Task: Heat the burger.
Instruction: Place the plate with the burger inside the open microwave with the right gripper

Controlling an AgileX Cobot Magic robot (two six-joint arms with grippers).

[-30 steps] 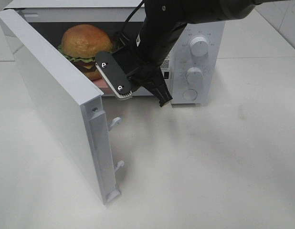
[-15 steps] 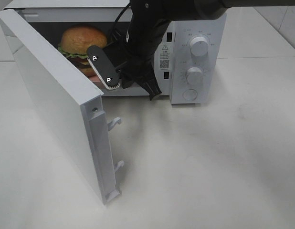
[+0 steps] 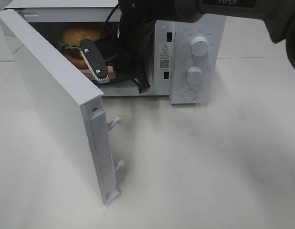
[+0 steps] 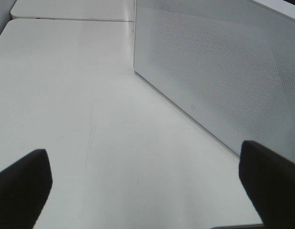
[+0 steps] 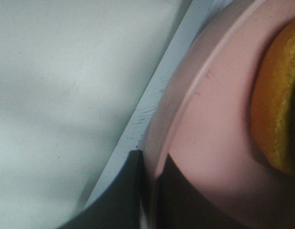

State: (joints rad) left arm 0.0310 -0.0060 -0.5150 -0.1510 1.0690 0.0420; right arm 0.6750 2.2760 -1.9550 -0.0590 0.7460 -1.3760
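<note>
Compared with a second ago, the right gripper has pushed deeper into the open microwave, and the black arm now hides more of the burger, which sits further back in the cavity on the pink plate. The wrist view shows its jaws pinched narrow on the plate's rim just inside the sill, with the bun near them on the plate. The door stands open as before, and the left gripper hangs spread wide over the table beside the door's outer face, holding nothing.
</note>
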